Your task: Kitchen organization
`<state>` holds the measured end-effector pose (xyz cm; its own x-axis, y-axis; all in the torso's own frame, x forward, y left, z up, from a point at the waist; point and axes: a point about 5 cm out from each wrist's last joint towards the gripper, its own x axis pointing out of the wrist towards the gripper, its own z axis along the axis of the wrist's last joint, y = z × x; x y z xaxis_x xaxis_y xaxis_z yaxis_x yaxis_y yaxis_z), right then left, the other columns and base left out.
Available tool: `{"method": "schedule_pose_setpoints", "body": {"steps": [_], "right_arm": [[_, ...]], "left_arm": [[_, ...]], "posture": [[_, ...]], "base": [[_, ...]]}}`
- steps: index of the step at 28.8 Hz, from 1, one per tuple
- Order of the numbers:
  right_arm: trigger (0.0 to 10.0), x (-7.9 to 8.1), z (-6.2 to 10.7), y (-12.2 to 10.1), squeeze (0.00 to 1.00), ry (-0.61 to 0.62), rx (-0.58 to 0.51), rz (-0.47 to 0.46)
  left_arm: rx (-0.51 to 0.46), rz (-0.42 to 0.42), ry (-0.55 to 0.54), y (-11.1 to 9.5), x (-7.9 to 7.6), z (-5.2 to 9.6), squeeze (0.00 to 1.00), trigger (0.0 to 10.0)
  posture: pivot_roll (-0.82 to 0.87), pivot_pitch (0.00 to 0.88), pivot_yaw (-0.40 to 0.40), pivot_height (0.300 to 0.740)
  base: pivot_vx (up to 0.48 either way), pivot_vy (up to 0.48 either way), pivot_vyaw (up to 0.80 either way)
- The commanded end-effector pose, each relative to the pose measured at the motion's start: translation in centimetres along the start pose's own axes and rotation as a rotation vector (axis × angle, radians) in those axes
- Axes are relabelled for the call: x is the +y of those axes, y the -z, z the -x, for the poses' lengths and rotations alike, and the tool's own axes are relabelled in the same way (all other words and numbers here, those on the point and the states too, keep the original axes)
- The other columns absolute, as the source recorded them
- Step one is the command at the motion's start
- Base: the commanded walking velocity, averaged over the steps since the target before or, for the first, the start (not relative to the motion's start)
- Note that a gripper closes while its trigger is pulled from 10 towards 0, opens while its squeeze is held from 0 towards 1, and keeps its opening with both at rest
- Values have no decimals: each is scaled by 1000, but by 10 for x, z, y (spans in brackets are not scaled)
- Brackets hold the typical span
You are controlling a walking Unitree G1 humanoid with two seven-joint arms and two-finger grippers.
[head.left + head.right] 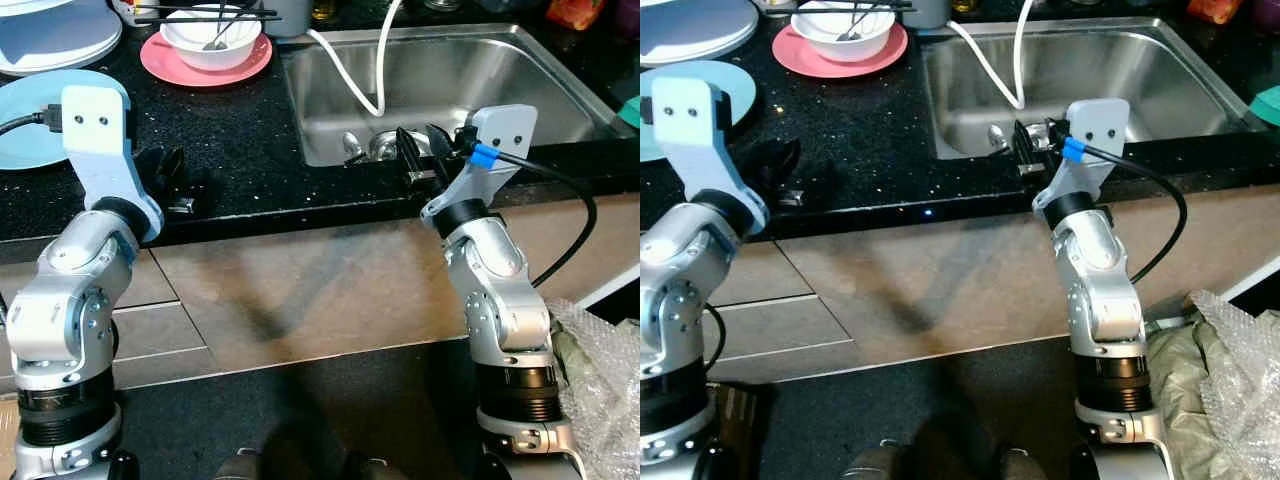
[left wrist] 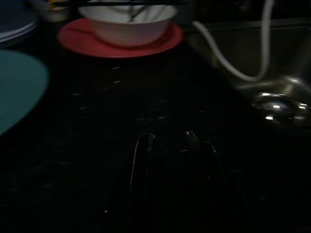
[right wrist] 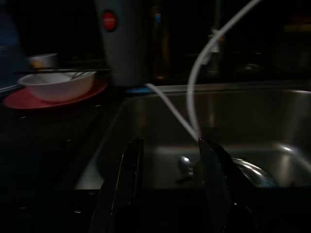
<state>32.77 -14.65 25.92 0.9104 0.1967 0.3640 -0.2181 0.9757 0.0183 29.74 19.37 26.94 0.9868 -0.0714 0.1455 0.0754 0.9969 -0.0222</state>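
Observation:
A white bowl (image 1: 210, 38) with a spoon in it and black chopsticks (image 1: 200, 15) across its rim sits on a pink plate (image 1: 160, 62) at the back of the black counter (image 1: 250, 130). A teal plate (image 1: 20, 125) lies at the counter's left. My left gripper (image 1: 166, 172) hovers low over the counter near its front edge, right of the teal plate, open and holding nothing. The right gripper (image 1: 425, 152) is at the front rim of the steel sink (image 1: 520, 70), open and empty, pointing into the basin.
A white hose (image 1: 345, 75) loops down into the sink toward the drain (image 1: 385, 145). Stacked pale plates (image 1: 50, 35) stand at the back left. A grey cup (image 3: 121, 41) stands behind the sink's left corner. Crinkled plastic wrap (image 1: 605, 385) lies on the floor at right.

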Motion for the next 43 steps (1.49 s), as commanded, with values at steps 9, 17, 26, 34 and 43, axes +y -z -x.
{"method": "schedule_pose_setpoints", "body": {"steps": [9,17,26,34,43], "right_arm": [[10000,-1,4,6,0,-20,43,-38],[10000,4,10,26,0,-54,145,-77],[10000,9,18,36,0,-104,213,-133],[10000,25,92,94,0,-608,722,-95],[10000,23,101,134,0,-379,843,-27]], "left_arm": [[-3,24,-5,8,6,2,0,10000],[74,67,69,27,-1,8,0,10000],[92,78,284,33,-20,21,0,10000],[552,78,751,97,-64,70,0,10000],[684,41,295,145,-34,60,0,10000]], "posture": [[50,136,2,740],[51,144,-2,740],[55,147,-5,740],[49,145,10,740],[39,141,8,740]], "base": [[0,0,0],[0,0,0],[0,0,0],[0,0,0],[0,0,0]]}}
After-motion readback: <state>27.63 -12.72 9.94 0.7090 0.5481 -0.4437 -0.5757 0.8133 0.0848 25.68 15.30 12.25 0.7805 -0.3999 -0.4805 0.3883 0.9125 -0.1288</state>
